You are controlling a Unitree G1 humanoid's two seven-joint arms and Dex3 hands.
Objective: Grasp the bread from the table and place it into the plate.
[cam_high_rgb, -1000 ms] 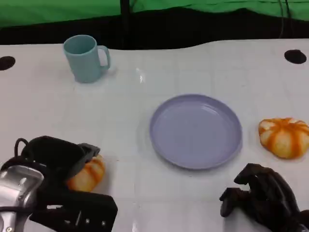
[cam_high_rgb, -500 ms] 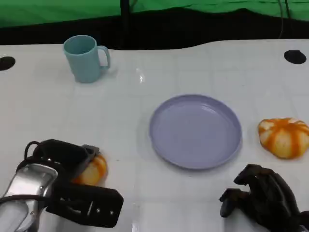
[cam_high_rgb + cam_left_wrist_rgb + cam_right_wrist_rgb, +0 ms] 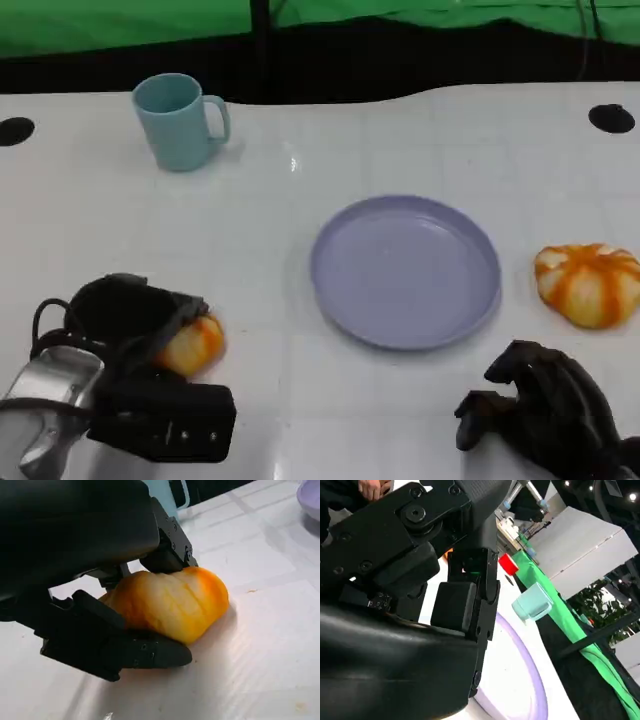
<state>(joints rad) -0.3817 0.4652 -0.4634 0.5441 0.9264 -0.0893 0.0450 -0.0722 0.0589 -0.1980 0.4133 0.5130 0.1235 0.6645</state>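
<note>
While the bread point(image 3: 190, 343) sits on the white table point(image 3: 300, 250) at the near left, the robot's left hand point(image 3: 135, 320) is wrapped around it, fingers point(image 3: 125, 647) under one side and over the top, as the left wrist view shows. The roll looks to rest on the table, so the grasp appears made or nearly made and the lift not yet begun. The purple plate point(image 3: 405, 270) lies to the right of the bread, well apart from it and bare, so the carry across and the set-down are both left to do. A second orange-and-white roll point(image 3: 588, 283) lies at the right, just beyond the plate's right rim and untouched. The right hand point(image 3: 540, 410) rests at the near right with its fingers curled in on nothing, clear of both the plate and that roll. At the far left stands a pale blue mug point(image 3: 180, 120), upright, handle to the right, well away from the work. Behind the table hangs a green backdrop point(image 3: 120, 20).
</note>
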